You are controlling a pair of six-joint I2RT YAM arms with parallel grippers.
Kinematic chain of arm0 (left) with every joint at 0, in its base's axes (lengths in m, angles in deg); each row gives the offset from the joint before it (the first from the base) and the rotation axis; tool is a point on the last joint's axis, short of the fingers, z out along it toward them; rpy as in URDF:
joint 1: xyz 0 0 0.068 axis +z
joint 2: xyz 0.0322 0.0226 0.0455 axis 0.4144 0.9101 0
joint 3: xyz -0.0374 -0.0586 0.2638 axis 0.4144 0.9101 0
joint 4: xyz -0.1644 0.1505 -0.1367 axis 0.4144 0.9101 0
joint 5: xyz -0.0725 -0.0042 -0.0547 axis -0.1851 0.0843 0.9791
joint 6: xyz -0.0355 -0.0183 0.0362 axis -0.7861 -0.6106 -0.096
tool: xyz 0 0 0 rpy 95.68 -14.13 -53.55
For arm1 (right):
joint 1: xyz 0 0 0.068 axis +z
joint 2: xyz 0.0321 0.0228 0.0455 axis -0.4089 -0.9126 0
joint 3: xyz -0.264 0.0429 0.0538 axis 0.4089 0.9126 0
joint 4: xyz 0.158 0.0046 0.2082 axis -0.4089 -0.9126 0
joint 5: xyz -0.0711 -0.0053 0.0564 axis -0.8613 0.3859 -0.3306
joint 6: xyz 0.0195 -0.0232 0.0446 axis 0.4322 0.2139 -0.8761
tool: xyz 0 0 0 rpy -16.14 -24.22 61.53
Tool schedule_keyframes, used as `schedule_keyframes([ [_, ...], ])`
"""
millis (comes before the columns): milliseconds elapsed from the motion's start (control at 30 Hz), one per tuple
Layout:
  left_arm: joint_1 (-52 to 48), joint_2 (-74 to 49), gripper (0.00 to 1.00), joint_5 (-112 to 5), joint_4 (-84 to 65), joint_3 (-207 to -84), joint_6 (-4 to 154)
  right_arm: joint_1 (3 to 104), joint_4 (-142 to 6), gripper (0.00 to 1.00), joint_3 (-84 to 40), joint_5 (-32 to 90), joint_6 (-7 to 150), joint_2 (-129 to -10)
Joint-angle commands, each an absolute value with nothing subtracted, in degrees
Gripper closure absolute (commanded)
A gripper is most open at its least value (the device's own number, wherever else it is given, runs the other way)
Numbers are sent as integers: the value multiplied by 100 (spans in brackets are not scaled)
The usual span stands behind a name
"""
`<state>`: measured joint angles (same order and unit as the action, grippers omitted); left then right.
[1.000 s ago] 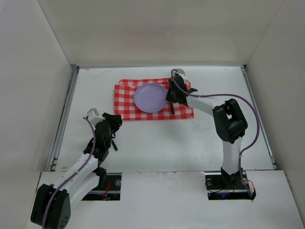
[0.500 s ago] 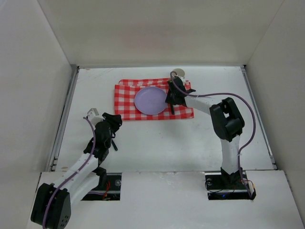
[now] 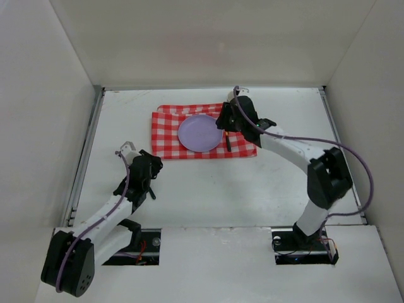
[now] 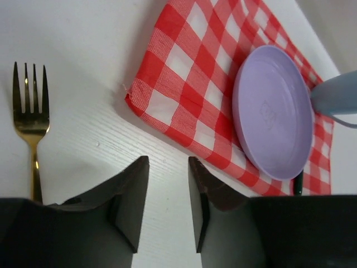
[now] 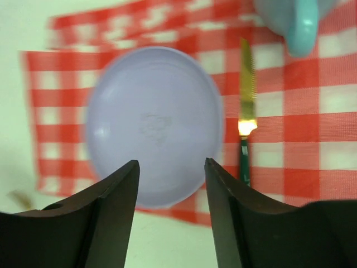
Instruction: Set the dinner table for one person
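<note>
Top external: right gripper (image 3: 224, 123) hangs over the plate (image 3: 201, 132), left gripper (image 3: 148, 169) low over bare dinner table (image 3: 208, 189), which lies under both.

Right wrist: jaws apart, nothing between them. The plate's near rim sits directly below the gap. Knife (image 5: 246, 111) lies just outside the right finger on the checked cloth (image 5: 312, 134), mug (image 5: 293, 17) ahead and to the right.

Left wrist: jaws slightly apart, empty. Fork (image 4: 30, 106) lies flat on the table left of the left finger, off the cloth. Cloth corner is just ahead of the tips.

Risks:
- Right: any drop or sideways sweep clips the plate rim or nudges the knife; either one drags the cloth and skews the setting. Mug is close enough to catch on a forward move.
- Left: the fork is thin and flat on a hard top, so the fingers may skid off it or scrape the table. A forward overshoot rucks the cloth corner.

Pose: right arm stretched forward and to its left, wrist pitched down over the cloth. Left arm reaching forward from its base, wrist tilted down at the table.
</note>
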<state>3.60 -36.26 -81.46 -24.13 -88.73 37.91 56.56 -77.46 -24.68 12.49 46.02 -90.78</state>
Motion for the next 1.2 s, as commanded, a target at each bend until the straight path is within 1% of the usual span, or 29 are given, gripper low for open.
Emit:
schedule_keyframes([
  [0,221,-3654,70,-8510,-1431,-9529,3863,6029,-7130,54,-1889,1129,5091,-8117],
  [67,159,-3733,75,-8660,-859,-9740,3942,6196,-6805,81,-1292,1024,5074,-7598],
  [100,115,-3768,78,-8739,-508,-9846,3977,6301,-6664,89,-1019,980,5100,-7352],
  [133,71,-3769,81,-8818,-139,-9960,4012,6407,-6567,93,-746,927,5109,-7106],
  [167,53,-3742,84,-8853,169,-10048,4030,6504,-6479,94,-491,840,5091,-6851],
  [233,79,-3663,88,-8880,977,-10215,4013,6680,-6260,94,1,655,5074,-6411],
  [267,97,-3654,89,-8880,1181,-10224,3987,6741,-6163,93,221,584,5074,-6218],
  [333,106,-3689,89,-8880,1577,-10154,3873,6786,-6048,87,573,514,5056,-5901],
  [400,45,-3689,86,-8871,1850,-10128,3688,6769,-5978,80,820,592,5065,-5724],
  [467,-69,-3655,78,-8924,2026,-10093,3460,6620,-5907,78,1004,680,5047,-5680],
  [567,-131,-3453,70,-8898,2001,-10075,3362,6426,-5688,77,1259,917,4855,-5697],
  [600,-157,-3400,69,-8854,1922,-10049,3362,6391,-5609,78,1312,1031,4810,-5714],
  [700,-237,-3181,69,-8827,1807,-10022,3415,6382,-5547,76,1366,1278,4784,-5723],
  [900,-149,-3083,70,-9047,1869,-9926,3362,6355,-5547,75,1418,1252,4748,-5601],
  [1033,-140,-2785,70,-8933,1641,-9856,3388,6294,-5547,73,1471,1243,4740,-5504],
  [1167,-123,-2749,70,-8863,1412,-9706,3450,6320,-5547,73,1436,1243,4757,-5591],
])
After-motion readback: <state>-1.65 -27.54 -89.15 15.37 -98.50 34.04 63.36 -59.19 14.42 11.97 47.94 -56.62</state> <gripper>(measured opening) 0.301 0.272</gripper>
